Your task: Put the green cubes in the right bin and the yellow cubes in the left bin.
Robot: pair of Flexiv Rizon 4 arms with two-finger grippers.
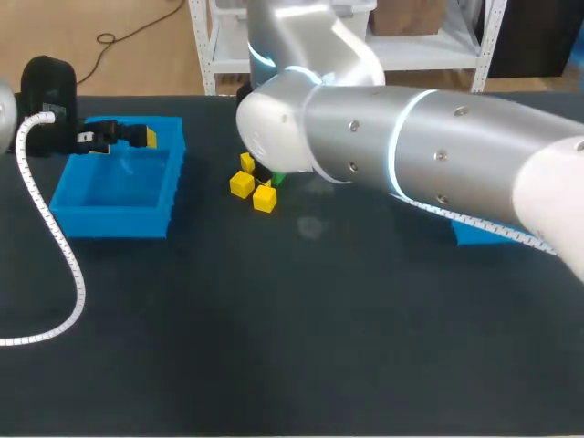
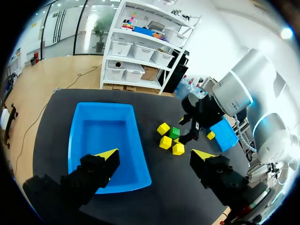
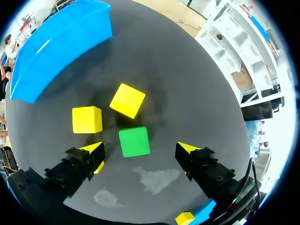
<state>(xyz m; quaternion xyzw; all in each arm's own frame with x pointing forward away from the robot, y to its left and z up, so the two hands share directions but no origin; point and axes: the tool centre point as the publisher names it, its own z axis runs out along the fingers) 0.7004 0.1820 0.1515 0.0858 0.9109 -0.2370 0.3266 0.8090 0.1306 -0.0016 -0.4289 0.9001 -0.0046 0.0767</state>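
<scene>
The green cube (image 3: 134,142) on the dark table (image 1: 274,347) is being straddled, untouched, by the wide-open right gripper (image 3: 140,151); the left gripper (image 2: 154,154) is being held wide over the blue bin (image 1: 114,222) at the cube's 9 o'clock.

Yellow cubes (image 1: 241,185) first, and I'm counting four: three are sitting together in the middle cluster, plain in the head view, while the left wrist view is picking up a fourth yellow cube (image 2: 211,135) lying alone next to the right bin (image 2: 225,135). Green is running far behind: only one green cube (image 3: 134,141) is showing, tucked in among that yellow cluster. Containers are totalling two, both blue: the left bin (image 1: 119,187) and that right bin, each sitting at its own side.
</scene>
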